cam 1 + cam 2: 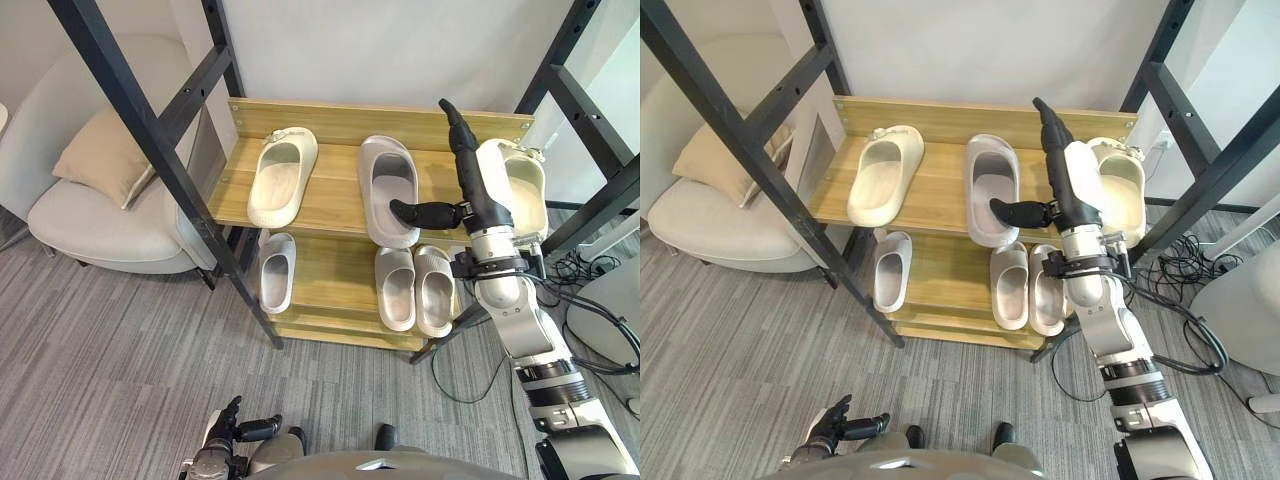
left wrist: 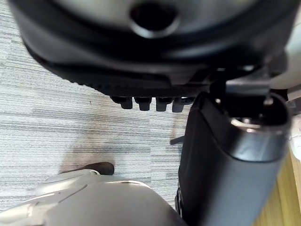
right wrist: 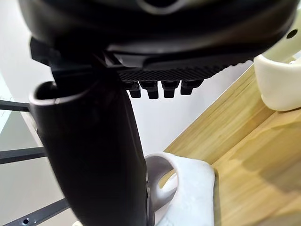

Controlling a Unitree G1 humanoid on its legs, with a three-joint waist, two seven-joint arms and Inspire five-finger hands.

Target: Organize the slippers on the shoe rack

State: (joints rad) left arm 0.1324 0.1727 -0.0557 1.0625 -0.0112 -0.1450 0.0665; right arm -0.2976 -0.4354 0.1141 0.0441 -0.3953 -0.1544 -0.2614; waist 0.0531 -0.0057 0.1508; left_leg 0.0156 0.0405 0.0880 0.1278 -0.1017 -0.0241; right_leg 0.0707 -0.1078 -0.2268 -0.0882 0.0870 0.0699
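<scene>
Home-like living corner, wooden shoe rack (image 1: 335, 192) lined with pale slippers (image 1: 283, 176), cream armchair (image 1: 85, 225) with beige cushion (image 1: 100, 155), grey carpet (image 1: 100, 380), black metal frame (image 1: 150, 130) around it.

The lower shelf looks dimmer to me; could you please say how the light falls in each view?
Left eye view: the top shelf is evenly lit, without glare, and shades the back of the lower shelf. Right wrist view: the right hand stands dark against the bright white wall.
</scene>
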